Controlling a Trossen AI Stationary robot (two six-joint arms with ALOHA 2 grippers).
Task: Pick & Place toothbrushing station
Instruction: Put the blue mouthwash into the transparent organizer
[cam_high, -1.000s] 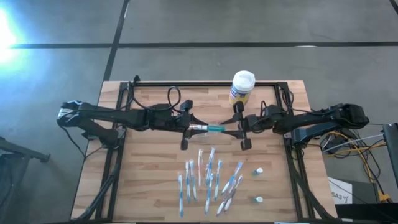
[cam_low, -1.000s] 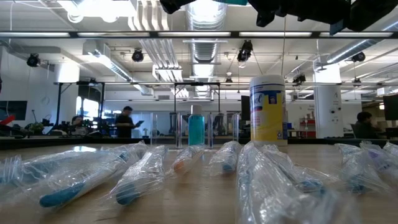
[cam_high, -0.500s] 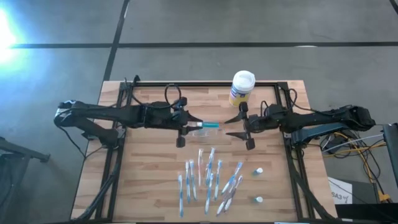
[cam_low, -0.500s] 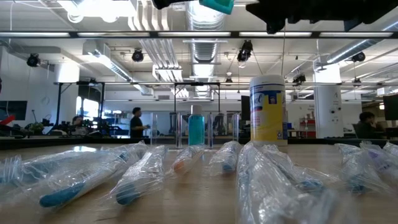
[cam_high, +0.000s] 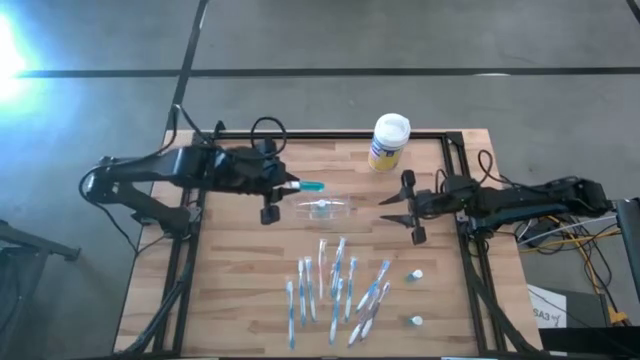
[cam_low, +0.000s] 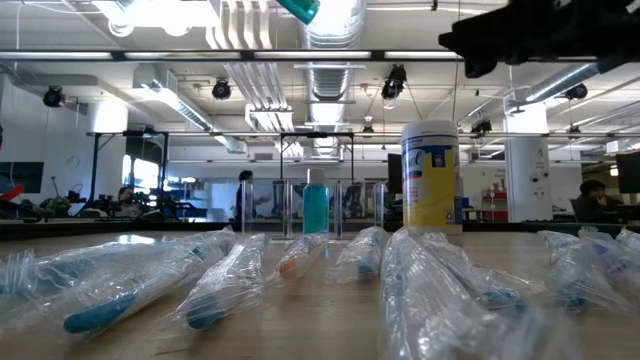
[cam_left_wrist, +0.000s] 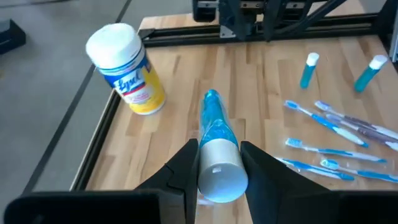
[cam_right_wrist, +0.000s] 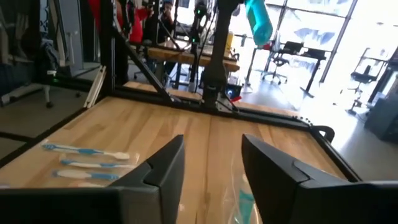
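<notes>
My left gripper (cam_high: 283, 186) is shut on a teal tube (cam_high: 305, 187) with a white cap and holds it high above the table's left half. The tube's teal tip (cam_low: 300, 10) shows at the top of the low view. The small clear plastic holder (cam_high: 325, 208) stands upright on the wood between the two arms, and no gripper touches it. My right gripper (cam_high: 392, 207) hovers to its right, open, with nothing between its fingers (cam_right_wrist: 163, 165). The holder's edge (cam_right_wrist: 244, 199) shows just below them. My left gripper pinches the tube's white cap end (cam_left_wrist: 219, 171) between its two fingers, one on each side. The tube runs forward along the fingers, its teal end (cam_left_wrist: 211, 99) slanting down toward the table's right. It is lifted clear of the table.
A yellow canister with a white lid (cam_high: 389, 140) stands at the far edge. Several wrapped toothbrushes (cam_high: 335, 285) lie spread near the front middle. Two small teal tubes (cam_high: 414, 274) (cam_high: 415, 321) stand to their right. A black frame rail (cam_left_wrist: 186, 34) runs along the table's edges.
My left gripper has risen and gone toward the table's left edge with the tube, tipping it so that its teal end slants down. My right gripper has drawn back toward the right edge, away from the tube. The clear holder now stands uncovered between them.
</notes>
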